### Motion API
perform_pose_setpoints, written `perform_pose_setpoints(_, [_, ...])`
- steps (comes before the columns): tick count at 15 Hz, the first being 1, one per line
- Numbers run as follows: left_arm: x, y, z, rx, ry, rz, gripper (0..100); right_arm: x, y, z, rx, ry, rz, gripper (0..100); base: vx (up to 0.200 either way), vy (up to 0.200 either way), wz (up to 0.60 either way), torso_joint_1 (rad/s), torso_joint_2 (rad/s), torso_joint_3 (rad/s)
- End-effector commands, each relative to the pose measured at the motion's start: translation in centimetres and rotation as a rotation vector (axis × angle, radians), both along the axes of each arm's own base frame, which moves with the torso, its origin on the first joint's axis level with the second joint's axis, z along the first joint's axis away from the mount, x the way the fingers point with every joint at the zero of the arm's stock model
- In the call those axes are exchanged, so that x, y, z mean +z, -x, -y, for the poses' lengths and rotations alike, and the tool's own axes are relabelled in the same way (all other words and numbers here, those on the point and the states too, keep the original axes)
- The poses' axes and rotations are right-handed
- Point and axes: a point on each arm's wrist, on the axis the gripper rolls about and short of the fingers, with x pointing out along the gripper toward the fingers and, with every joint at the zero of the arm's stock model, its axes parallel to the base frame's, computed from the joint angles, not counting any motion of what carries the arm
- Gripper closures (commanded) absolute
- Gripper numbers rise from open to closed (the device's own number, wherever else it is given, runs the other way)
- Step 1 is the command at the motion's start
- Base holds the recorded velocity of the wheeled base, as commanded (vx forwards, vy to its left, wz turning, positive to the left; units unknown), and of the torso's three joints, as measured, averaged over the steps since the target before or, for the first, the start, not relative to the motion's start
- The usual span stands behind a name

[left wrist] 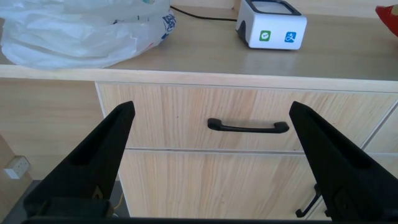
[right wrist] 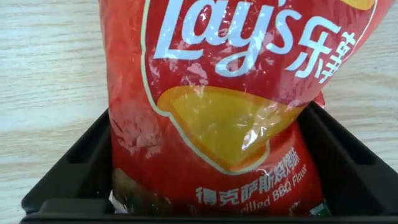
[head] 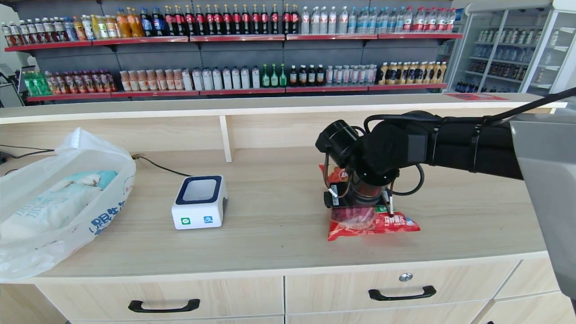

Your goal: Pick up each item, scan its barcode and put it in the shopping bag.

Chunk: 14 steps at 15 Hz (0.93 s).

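A red chip bag [head: 378,223] lies flat on the wooden counter [head: 279,234], right of centre. My right gripper [head: 360,209] points down at a slant onto it. In the right wrist view the chip bag [right wrist: 211,124] fills the gap between the gripper's [right wrist: 211,112] two black fingers [right wrist: 68,168], which stand wide apart on either side of it, open. A white barcode scanner [head: 199,201] sits at mid-counter. The translucent shopping bag [head: 58,202] lies at the left with pale packages inside. My left gripper [left wrist: 211,109] is held open and empty in front of the counter, facing the drawers.
A cable [head: 157,166] runs from the scanner toward the back left. A raised ledge [head: 270,108] with a divider [head: 227,137] bounds the counter's rear. Drawer fronts with black handles [left wrist: 247,127] are under the counter. Bottle shelves stand behind.
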Motion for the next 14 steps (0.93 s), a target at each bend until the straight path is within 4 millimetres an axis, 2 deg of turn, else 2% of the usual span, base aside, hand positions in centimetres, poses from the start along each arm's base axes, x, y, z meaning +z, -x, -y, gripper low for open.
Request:
perform_pose_setpoints(1, [0.0,0.0,0.0,0.0,0.0,0.0,0,1.3,0.5,0.4,-0.008,0.002,0.036,100,0.0,0.0,0.0,0.0,0.0,0.0])
perform_pose_setpoints(8, [0.0,0.0,0.0,0.0,0.0,0.0,0,3.2,1.7,0.8,-0.026,0.038,0.089,100,0.0,0.0,0.0,0.0,0.0,0.0])
perform_pose_setpoints(14, [0.0,0.0,0.0,0.0,0.0,0.0,0,6.7,3.9,1.8,-0.053,0.058,0.182,100,0.0,0.0,0.0,0.0,0.0,0.0])
